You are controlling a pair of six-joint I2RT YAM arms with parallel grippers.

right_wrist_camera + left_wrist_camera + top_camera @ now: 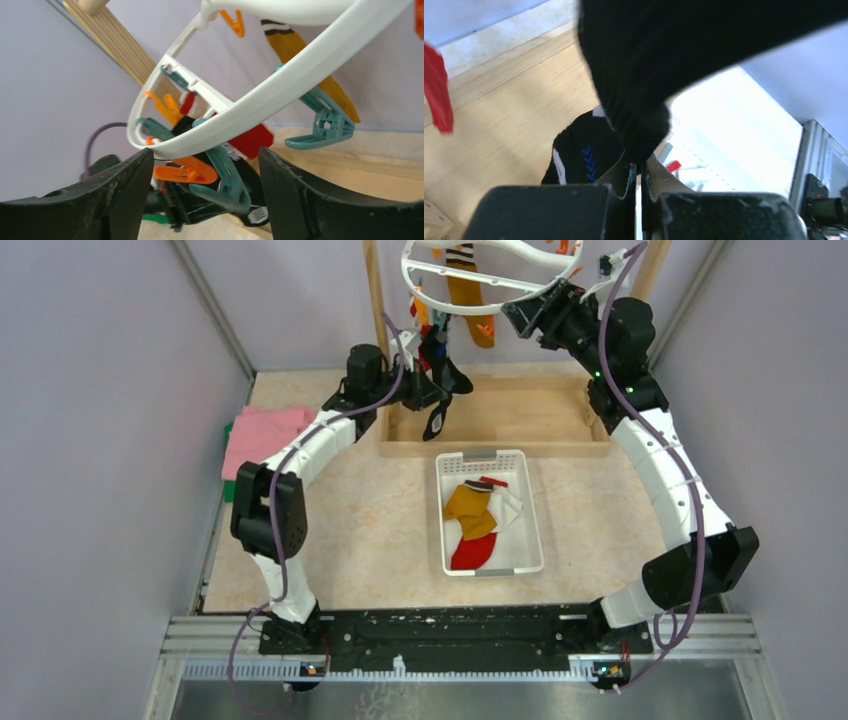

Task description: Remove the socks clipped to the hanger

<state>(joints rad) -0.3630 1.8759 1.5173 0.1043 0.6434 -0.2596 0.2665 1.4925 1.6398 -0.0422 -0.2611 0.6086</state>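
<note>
The white hanger (470, 278) hangs at the back, tilted. A mustard sock (470, 302) is clipped to it. A black sock (438, 390) hangs from its left side, and my left gripper (440, 368) is shut on it. In the left wrist view the black sock (649, 60) runs into the closed jaws of that gripper (639, 167), and its end with blue chevrons (579, 155) hangs below. My right gripper (522, 312) is open at the ring's right side. In the right wrist view the ring (260, 102) passes beyond its spread fingers (205, 165), above an orange clip (186, 172) and a teal clip (227, 177). A red sock (252, 141) and the mustard sock (312, 67) show behind.
A white slotted basket (530, 535) in the table's middle holds mustard, red and white socks. The wooden frame's base (520, 415) lies behind it, with its uprights (376, 290) beside the hanger. Folded pink cloth (262, 435) lies at the left wall.
</note>
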